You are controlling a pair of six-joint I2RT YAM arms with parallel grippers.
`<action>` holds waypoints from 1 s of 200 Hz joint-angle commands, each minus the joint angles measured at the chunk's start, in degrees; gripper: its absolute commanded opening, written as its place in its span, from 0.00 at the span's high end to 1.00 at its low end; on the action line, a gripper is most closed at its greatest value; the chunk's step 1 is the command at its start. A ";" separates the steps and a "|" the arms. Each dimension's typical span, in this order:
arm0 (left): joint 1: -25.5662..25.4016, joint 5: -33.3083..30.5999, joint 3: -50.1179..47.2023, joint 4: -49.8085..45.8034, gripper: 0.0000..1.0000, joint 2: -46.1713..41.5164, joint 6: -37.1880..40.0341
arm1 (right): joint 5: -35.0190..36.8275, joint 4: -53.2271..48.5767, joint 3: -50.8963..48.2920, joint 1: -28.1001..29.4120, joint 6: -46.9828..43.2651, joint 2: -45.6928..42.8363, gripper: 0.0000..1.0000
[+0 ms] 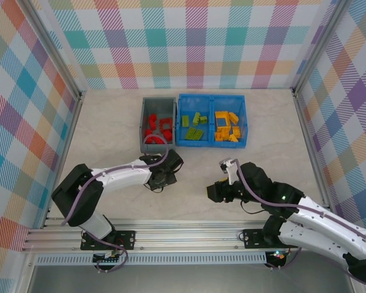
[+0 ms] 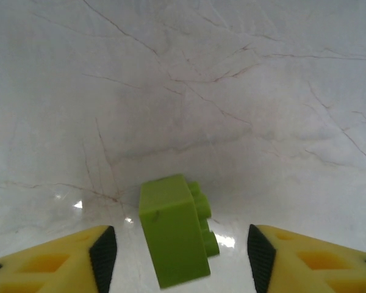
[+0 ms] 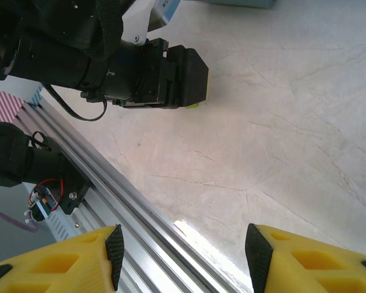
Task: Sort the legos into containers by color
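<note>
Right, I've the lime green plastic lego brick (image 2: pixel 174 235) untouched between the parted jaws of left gripper (image 2: pixel 177 253); next, squeeze; right gripper (image 3: pixel 182 256) gapes empty.

**Tabletop** (image 1: pixel 110 122): pale cream stone-look surface, veined with thin grey-brown lines.
**Enclosure walls** (image 1: pixel 195 43): pastel plaid of teal, orange, pink, yellow and purple bands on white.
**Small rectangular plastic bin** (image 1: pixel 143 122): grey, holding red bricks (image 1: pixel 160 126).
**Wider two-compartment plastic bin** (image 1: pixel 243 122): bright blue — lime green bricks (image 1: pixel 194 127) in its left compartment, yellow-orange bricks (image 1: pixel 227 128) in its right.
**Single studded plastic brick** (image 2: pixel 174 235) on the tabletop: lime green.
**Moulded plastic fingers** (image 2: pixel 49 268): yellow, faced with black pads (image 2: pixel 104 253).
**Arm housings** (image 1: pixel 122 177): white and black, trailed by a purple cable (image 1: pixel 113 173).
**Base rail** (image 1: pixel 171 235): silver aluminium.
</note>
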 commanded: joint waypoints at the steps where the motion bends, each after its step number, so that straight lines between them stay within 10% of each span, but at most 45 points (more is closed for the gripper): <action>1: 0.82 0.12 -0.46 1.86 0.49 2.01 0.16 | -0.87 2.29 -0.67 0.56 2.21 1.14 0.43; 67: -0.11 -3.49 3.00 -1.64 0.77 -1.42 3.02 | 1.40 3.41 2.88 1.01 1.84 4.88 0.44; 121: -1.45 -1.21 28.29 -11.36 0.78 3.45 14.58 | 23.68 -8.56 22.42 -0.60 -0.06 14.14 0.44; 200: 7.23 10.58 60.65 -8.41 0.77 27.82 25.51 | 15.63 -6.15 34.40 -12.60 1.78 26.20 0.44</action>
